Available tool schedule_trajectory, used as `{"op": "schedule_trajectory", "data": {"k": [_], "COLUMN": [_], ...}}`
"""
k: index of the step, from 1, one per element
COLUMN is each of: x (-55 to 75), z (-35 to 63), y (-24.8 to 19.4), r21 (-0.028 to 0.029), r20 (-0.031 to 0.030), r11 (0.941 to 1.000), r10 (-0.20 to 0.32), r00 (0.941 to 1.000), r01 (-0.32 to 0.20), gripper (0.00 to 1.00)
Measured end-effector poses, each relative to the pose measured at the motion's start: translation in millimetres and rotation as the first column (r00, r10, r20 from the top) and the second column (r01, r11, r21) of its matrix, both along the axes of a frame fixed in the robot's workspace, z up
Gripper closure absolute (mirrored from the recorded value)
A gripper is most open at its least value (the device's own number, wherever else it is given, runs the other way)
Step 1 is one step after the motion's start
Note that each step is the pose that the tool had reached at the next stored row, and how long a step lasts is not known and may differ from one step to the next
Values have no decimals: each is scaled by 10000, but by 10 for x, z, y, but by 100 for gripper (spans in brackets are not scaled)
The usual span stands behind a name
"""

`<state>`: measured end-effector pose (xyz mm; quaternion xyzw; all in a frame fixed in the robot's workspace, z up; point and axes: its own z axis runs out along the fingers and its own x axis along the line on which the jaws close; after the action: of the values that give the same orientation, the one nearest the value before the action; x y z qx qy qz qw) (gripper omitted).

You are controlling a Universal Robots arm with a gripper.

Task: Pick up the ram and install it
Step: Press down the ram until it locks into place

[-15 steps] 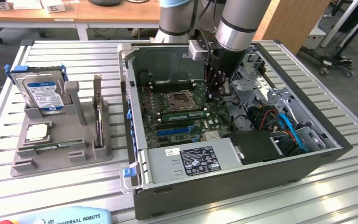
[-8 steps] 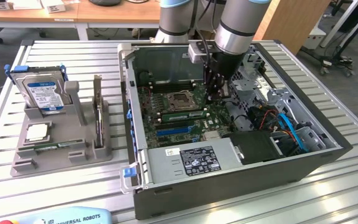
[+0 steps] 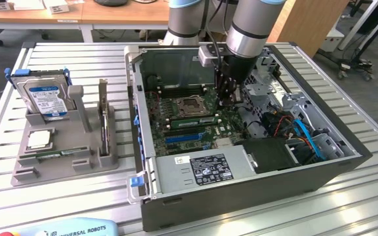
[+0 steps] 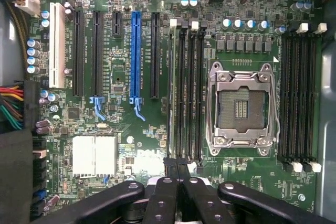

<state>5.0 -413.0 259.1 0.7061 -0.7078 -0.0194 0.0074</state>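
Note:
A long green ram [image 3: 193,118] stands in a memory slot of the motherboard, just beside the empty processor socket [image 3: 190,104], inside the open computer case [image 3: 241,196]. My gripper [image 3: 227,102] reaches down into the case at the exterior view's right end of that slot. In the wrist view the black fingertips [image 4: 184,167] are pressed together, nothing between them, over the end of the black memory slots [image 4: 187,87] next to the socket [image 4: 241,109]. Whether the fingers touch the ram I cannot tell.
A grey holder [image 3: 18,173] at the exterior view's left carries a silver hard drive [image 3: 43,96], a square processor chip [image 3: 39,139] and a thin board on edge [image 3: 104,115]. Inside the case are a power supply [image 3: 205,169] and cables [image 3: 300,132].

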Motion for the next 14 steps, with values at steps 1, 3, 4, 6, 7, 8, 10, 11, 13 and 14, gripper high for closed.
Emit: {"op": "schedule_trajectory", "data": {"k": [1, 3, 4, 6, 7, 8, 10, 11, 13, 14], "x": [0, 0, -1, -1, -1, -1, -1, -1, -1, -1], "z": [-1, -1, 0, -11, -19, -27, -45, -54, -68, -69], "y": [3, 2, 2, 3, 3, 3, 3, 3, 2, 2], "r21": [0, 0, 1, 14, 13, 13, 13, 13, 12, 10], "r20": [0, -1, -1, 0, 0, -1, 0, -1, -1, -1], "r11": [10000, 10000, 10000, 10000, 10000, 10000, 10000, 10000, 10000, 10000], "r10": [1, 1, 0, -1, -1, -1, -1, -1, -1, -1], "r00": [10000, 10000, 10000, 10000, 10000, 10000, 10000, 10000, 10000, 10000], "r01": [-1, -1, 0, 1, 1, 1, 1, 1, 1, 1], "gripper": [90, 90, 90, 90, 90, 90, 90, 90, 90, 90]}}
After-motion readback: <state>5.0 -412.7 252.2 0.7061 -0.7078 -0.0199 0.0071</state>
